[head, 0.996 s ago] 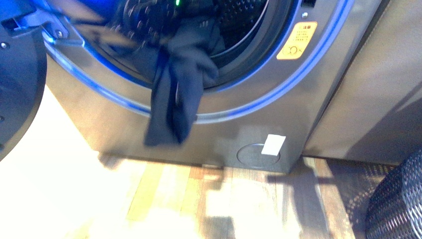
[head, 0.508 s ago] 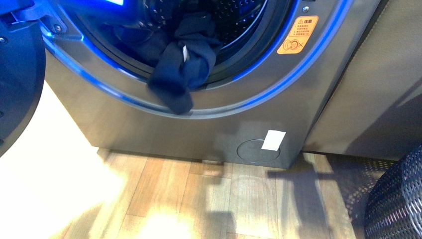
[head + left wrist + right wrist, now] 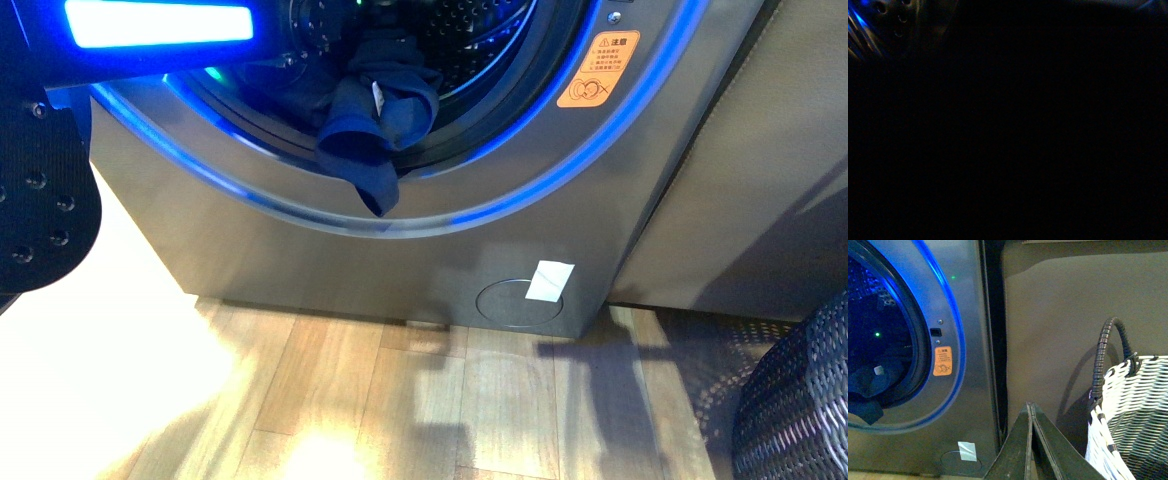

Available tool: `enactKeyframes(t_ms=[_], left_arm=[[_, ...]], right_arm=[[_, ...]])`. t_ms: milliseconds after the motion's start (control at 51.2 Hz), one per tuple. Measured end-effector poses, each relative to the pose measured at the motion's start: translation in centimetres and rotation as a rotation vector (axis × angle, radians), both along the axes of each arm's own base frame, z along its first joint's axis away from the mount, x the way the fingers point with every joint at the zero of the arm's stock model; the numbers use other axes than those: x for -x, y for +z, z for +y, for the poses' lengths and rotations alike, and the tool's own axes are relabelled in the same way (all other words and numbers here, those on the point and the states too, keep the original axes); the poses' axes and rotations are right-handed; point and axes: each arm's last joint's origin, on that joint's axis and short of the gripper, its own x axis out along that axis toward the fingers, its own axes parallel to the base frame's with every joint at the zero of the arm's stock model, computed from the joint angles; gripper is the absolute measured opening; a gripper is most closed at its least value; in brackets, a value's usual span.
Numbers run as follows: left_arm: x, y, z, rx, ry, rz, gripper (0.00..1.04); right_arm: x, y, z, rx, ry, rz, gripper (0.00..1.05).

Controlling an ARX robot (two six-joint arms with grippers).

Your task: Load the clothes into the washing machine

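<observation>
The navy clothes lie in the washing machine's porthole, with one end hanging over the dark gasket and the blue-lit rim. My left arm, with a bright blue light bar, reaches into the drum; its gripper is hidden inside, shut on the clothes. The left wrist view is dark. In the right wrist view my right gripper is shut and empty, off to the right of the machine; the clothes show low in the drum there.
The open machine door hangs at the left. A dark woven basket stands at the right on the wooden floor. A white-and-black woven basket with a handle is close beside my right gripper. A grey panel adjoins the machine.
The hanging end of the clothes has been drawn up and into the drum; far less hangs over the rim. My left arm has moved further into the porthole.
</observation>
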Motion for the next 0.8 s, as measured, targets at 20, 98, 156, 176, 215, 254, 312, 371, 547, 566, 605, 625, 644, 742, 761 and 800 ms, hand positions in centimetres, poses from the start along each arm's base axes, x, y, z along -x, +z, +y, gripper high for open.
enactKeyframes(t_ms=[20,98,156,176,215,254,312,371,547,566,605,625,644,742,761,800], left_arm=[[0.0,0.0,0.0,0.000,0.000,0.000,0.56],[0.1,0.0,-0.3,-0.008,-0.005,0.001,0.74],[0.2,0.0,-0.4,-0.005,-0.010,-0.014,0.83],[0.3,0.0,-0.6,-0.003,-0.015,-0.020,0.86],[0.6,0.0,-0.7,0.002,-0.023,-0.024,0.93],[1.0,0.2,-0.8,0.009,-0.027,-0.025,0.98],[2.2,0.6,-1.1,0.027,-0.036,-0.022,0.98],[3.9,1.5,-1.4,0.036,-0.046,-0.035,0.98],[8.5,2.9,-1.6,0.044,-0.067,-0.062,0.98],[8.8,2.8,-1.6,0.043,-0.067,-0.060,0.98],[9.6,2.5,-1.6,0.040,-0.071,-0.052,0.98],[10.1,2.3,-1.6,0.038,-0.072,-0.047,0.98],[10.5,2.0,-1.6,0.036,-0.070,-0.041,0.98],[12.3,1.2,-1.3,0.030,-0.065,-0.021,0.98],[12.7,1.1,-1.2,0.029,-0.062,-0.018,0.98],[13.4,1.0,-1.0,0.028,-0.061,-0.016,0.98]], right_arm=[[0.0,0.0,0.0,0.000,0.000,0.000,0.02],[0.0,0.0,0.0,0.000,0.000,0.000,0.02],[0.0,0.0,0.0,0.000,0.000,0.000,0.02],[0.0,0.0,0.0,0.000,0.000,0.000,0.02],[0.0,0.0,0.0,0.000,0.000,0.000,0.02],[0.0,0.0,0.0,0.000,0.000,0.000,0.02],[0.0,0.0,0.0,0.000,0.000,0.000,0.02],[0.0,0.0,0.0,0.000,0.000,0.000,0.02],[0.0,0.0,0.0,0.000,0.000,0.000,0.02],[0.0,0.0,0.0,0.000,0.000,0.000,0.02],[0.0,0.0,0.0,0.000,0.000,0.000,0.02],[0.0,0.0,0.0,0.000,0.000,0.000,0.02],[0.0,0.0,0.0,0.000,0.000,0.000,0.02],[0.0,0.0,0.0,0.000,0.000,0.000,0.02],[0.0,0.0,0.0,0.000,0.000,0.000,0.02],[0.0,0.0,0.0,0.000,0.000,0.000,0.02]])
